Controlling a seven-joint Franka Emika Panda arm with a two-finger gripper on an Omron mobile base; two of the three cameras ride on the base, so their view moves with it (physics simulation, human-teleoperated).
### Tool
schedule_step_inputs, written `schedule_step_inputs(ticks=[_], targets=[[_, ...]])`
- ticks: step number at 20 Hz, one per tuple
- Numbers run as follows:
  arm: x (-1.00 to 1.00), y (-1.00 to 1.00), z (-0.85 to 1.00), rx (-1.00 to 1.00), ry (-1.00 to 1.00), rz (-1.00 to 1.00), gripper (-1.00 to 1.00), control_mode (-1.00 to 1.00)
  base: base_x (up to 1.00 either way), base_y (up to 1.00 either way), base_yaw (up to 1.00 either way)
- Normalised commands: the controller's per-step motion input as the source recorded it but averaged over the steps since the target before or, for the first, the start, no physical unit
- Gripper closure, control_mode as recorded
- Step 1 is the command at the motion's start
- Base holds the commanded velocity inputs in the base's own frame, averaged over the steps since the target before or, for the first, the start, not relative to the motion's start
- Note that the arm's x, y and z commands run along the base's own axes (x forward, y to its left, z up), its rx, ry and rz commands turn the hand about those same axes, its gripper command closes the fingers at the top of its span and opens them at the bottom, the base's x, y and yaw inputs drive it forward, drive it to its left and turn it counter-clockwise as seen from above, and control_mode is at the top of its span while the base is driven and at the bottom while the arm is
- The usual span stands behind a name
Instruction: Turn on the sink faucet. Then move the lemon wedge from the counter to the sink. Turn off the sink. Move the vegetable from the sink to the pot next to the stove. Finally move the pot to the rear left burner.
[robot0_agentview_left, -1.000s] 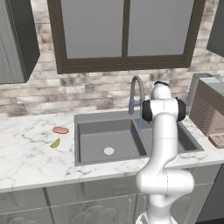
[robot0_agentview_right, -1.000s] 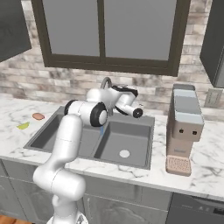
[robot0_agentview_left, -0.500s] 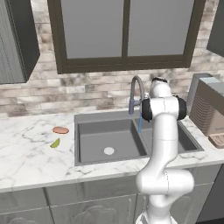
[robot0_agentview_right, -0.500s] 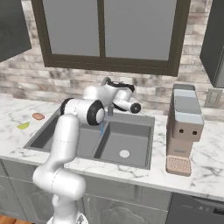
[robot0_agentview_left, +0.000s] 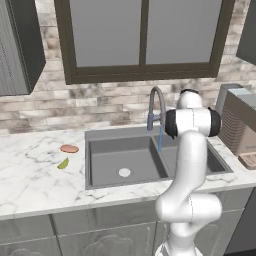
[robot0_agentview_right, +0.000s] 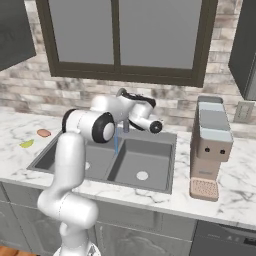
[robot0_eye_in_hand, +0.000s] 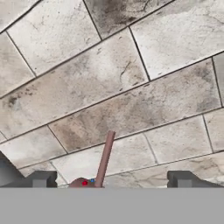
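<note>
Since the earlier frame the gripper (robot0_eye_in_hand: 111, 179) has drawn back a little in front of the sink faucet (robot0_agentview_left: 156, 107); jaws spread wide, water running into the sink (robot0_agentview_left: 102, 165).

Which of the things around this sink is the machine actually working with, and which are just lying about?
Part of the job:
- sink faucet, running
- lemon wedge on the counter
- sink
- claw, open near the faucet's lever

Lying about:
- flat orange-brown oval by the wedge
- beige appliance right of the sink

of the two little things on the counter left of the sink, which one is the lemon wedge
The yellow-green curved lemon wedge, nearer the counter's front edge; the flat orange-brown oval lies behind it.
</note>
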Motion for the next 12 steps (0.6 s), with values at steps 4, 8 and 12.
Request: schedule_step_inputs(ticks=[4,8,12], targets=[[-0.71,0.0,0.23,0.02,0.0,0.0,-1.0,-1.0,0.0,0.0,0.0],[-0.66,0.0,0.34,0.0,0.0,0.0,-1.0,-1.0,0.0,0.0,0.0],[-0.63,0.0,0.39,0.0,0.0,0.0,-1.0,-1.0,0.0,0.0,0.0]])
